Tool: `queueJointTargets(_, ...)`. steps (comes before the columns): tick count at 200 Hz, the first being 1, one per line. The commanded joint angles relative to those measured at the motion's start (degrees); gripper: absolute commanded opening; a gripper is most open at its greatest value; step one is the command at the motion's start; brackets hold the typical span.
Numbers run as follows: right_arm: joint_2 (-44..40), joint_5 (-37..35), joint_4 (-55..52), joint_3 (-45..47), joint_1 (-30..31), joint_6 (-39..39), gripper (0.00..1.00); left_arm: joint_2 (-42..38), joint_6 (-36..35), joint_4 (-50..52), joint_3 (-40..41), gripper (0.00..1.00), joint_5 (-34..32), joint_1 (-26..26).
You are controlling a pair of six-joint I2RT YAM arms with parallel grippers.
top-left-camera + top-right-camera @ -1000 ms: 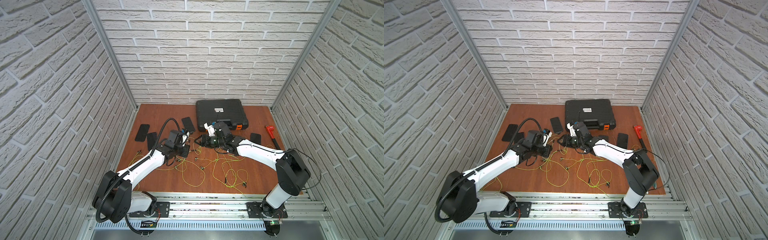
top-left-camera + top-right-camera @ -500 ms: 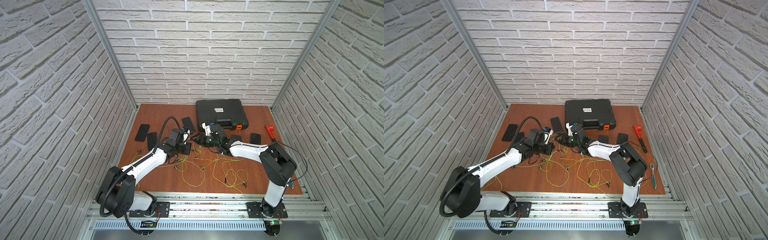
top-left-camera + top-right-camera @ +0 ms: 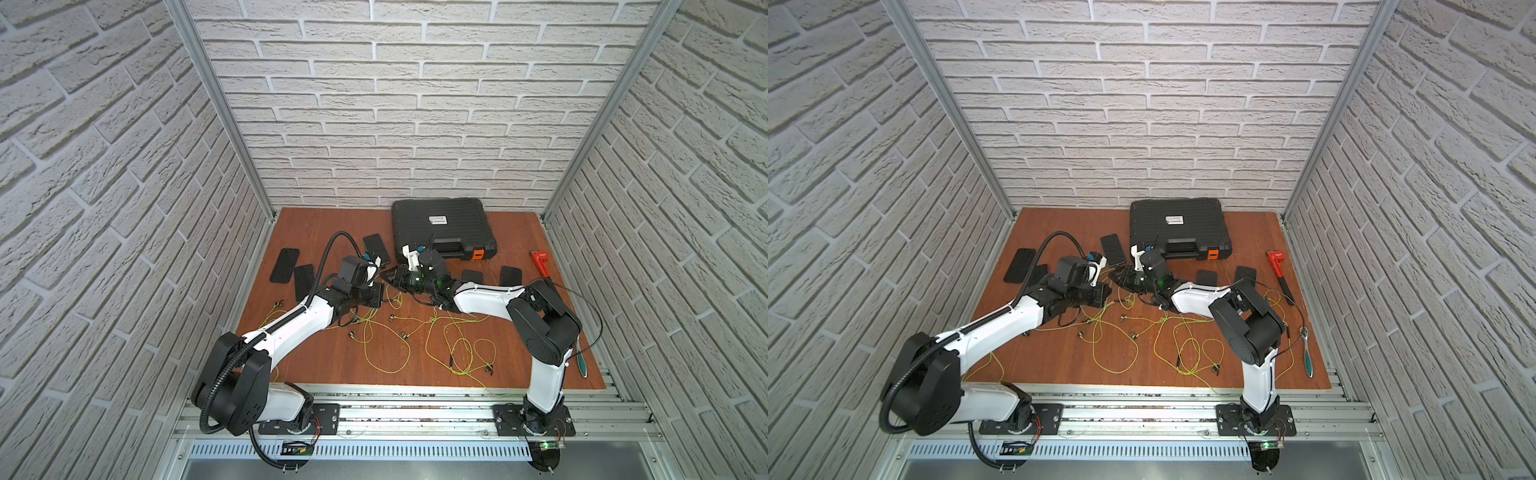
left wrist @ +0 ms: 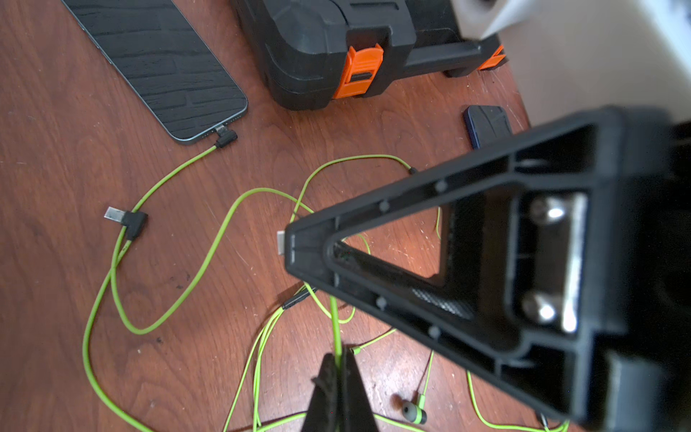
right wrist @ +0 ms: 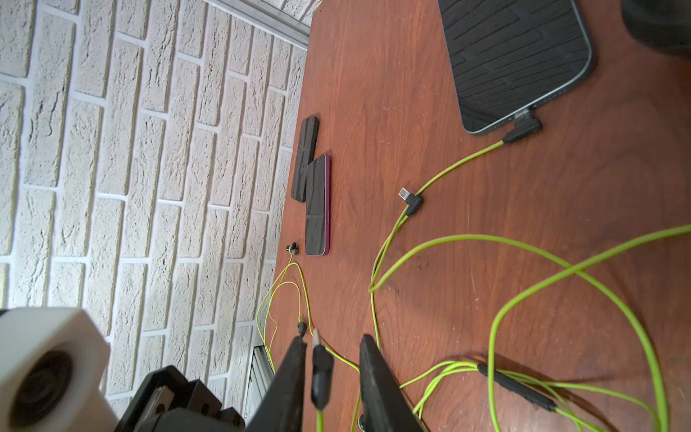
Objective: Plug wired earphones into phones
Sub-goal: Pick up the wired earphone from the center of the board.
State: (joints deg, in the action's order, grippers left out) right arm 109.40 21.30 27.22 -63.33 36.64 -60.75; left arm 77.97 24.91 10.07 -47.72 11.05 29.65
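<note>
Green cable point(image 4: 335, 325) in left hand point(image 4: 339, 354), right hand point(image 5: 331, 342) agape

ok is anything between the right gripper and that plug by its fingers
Nothing visible does. The plug sits between the right gripper's open fingers, not yet clamped. The left gripper pinches a green cable close by.
</note>
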Motion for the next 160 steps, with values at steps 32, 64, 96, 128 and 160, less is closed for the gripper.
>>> queueJointTargets(32,-0.9,-0.2,3.4,-0.9,-0.1,0.0,0.25,0.6,0.3,-2.6,-0.1,0.00,0.5,-0.1)
queueJointTargets(64,-1.7,-0.3,3.0,-0.8,-0.1,0.3,0.25,0.7,0.5,-2.6,-0.1,0.00,0.4,-0.3)
queueJointTargets(96,-2.4,-1.0,1.7,-0.7,0.0,1.0,0.23,0.7,0.6,-2.5,-0.1,0.00,0.4,-0.5)
queueJointTargets(128,-2.8,-1.0,1.1,-0.9,-0.1,1.3,0.21,0.6,0.7,-2.5,0.0,0.00,0.3,-0.4)
queueJointTargets(160,-2.7,-0.9,1.3,-0.7,-0.1,1.3,0.17,0.7,0.7,-2.6,-0.1,0.00,0.3,-0.5)
